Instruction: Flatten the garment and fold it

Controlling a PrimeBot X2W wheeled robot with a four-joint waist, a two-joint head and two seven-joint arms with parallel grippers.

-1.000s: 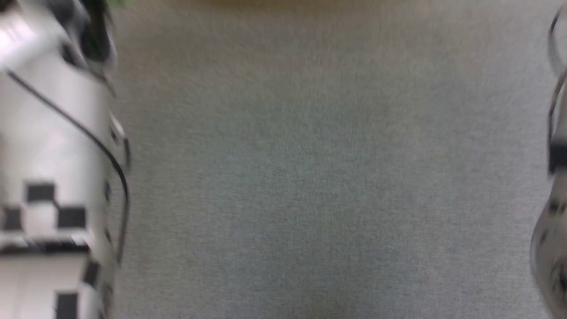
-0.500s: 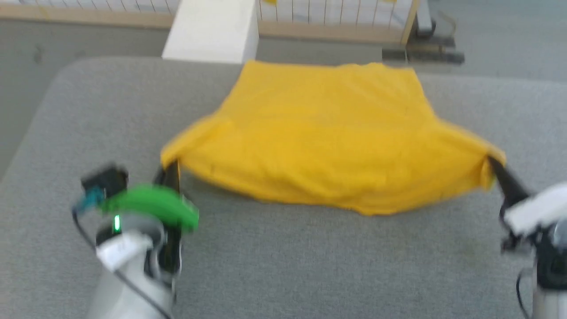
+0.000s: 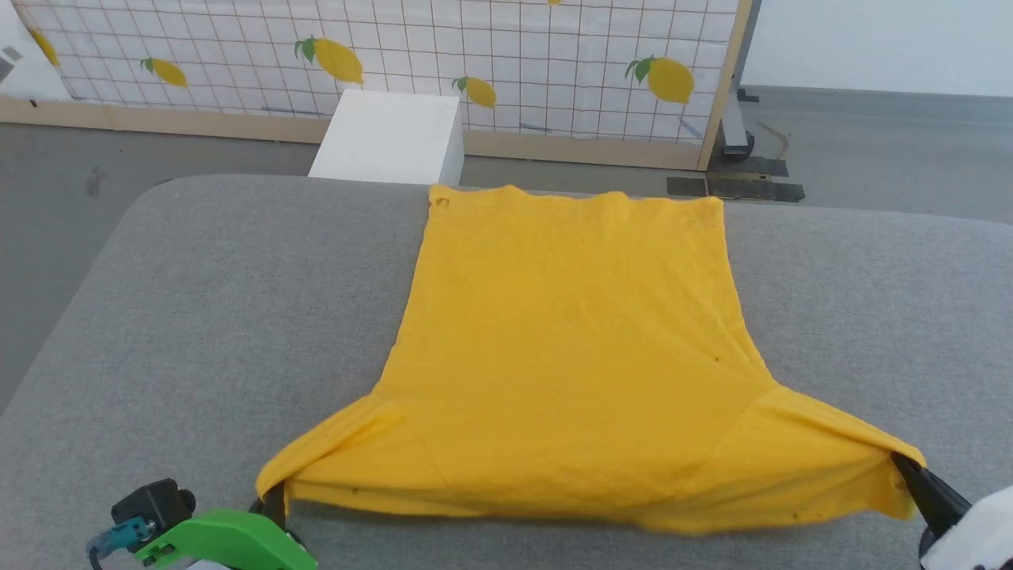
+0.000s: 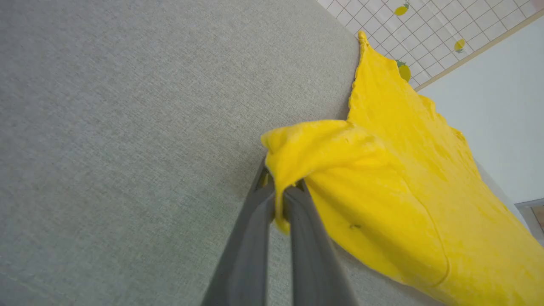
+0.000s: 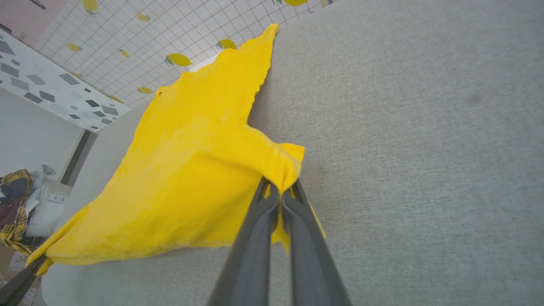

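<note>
The garment point(image 3: 570, 340) is a mustard-yellow T-shirt lying plain side up on the grey padded table point(image 3: 198, 317), hem at the far edge, sleeves toward me. My left gripper point(image 3: 274, 499) is shut on the tip of the left sleeve; in the left wrist view the cloth point(image 4: 403, 170) bunches over the pinched gripper point(image 4: 278, 193). At the lower right, my right gripper point(image 3: 902, 467) is shut on the other sleeve tip, and the right wrist view shows that gripper point(image 5: 279, 191) closed on yellow fabric point(image 5: 191, 161). The near edge is stretched taut between the two grippers. No print is visible.
Beyond the table's far edge stand a white box point(image 3: 388, 138) and a lemon-patterned grid screen point(image 3: 514, 63) on a grey floor. The table's left corner is rounded. A heap of clothes point(image 5: 17, 204) lies off the table in the right wrist view.
The head camera has swung up from bare table to take in the whole shirt. Both grippers have kept hold of the sleeves, and the shirt now lies longer and flatter.
</note>
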